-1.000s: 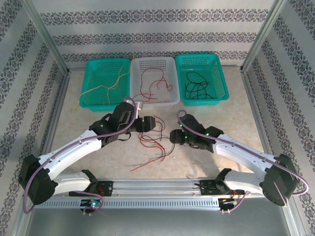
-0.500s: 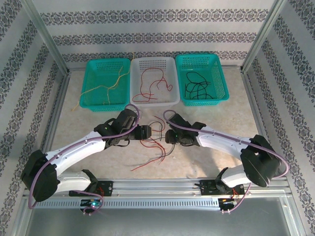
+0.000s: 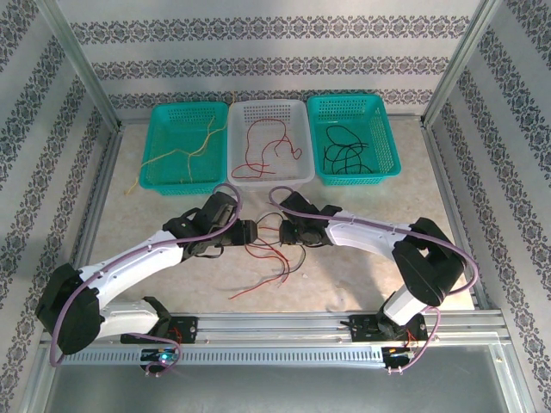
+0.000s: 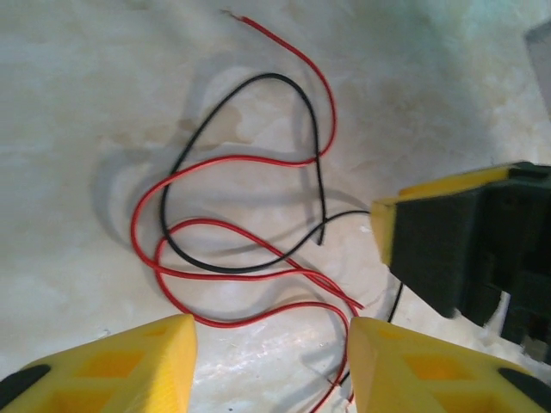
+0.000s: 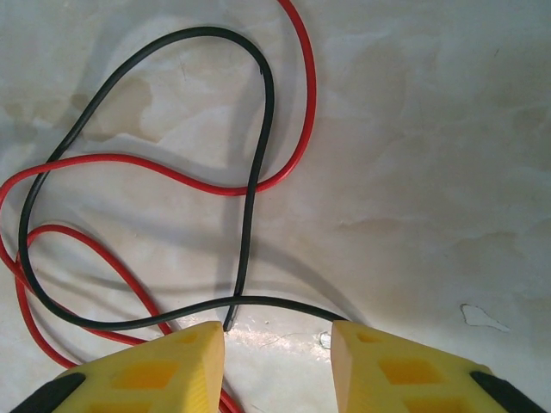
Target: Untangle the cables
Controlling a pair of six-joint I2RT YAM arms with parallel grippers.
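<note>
White and smooth along the long parts of the left arm (image 3: 129, 262) and the right arm (image 3: 362, 239). Has big round black joints (image 3: 65, 314). Carries a thick purple cable (image 3: 227, 184) looping along each side. Ends in chunky yellow fingers (image 4: 112, 366) with little dents, black at the back. Glows with tiny red lights (image 3: 164, 354) down by the black bases (image 3: 159, 314).

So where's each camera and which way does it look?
Top external: above and behind, looking down at the table; left arm and right arm show.
Left wrist: on its arm, looking down past the left gripper at the cables.
Right wrist: on its arm, looking down past the right gripper.
Both wrist views share those cables.
</note>
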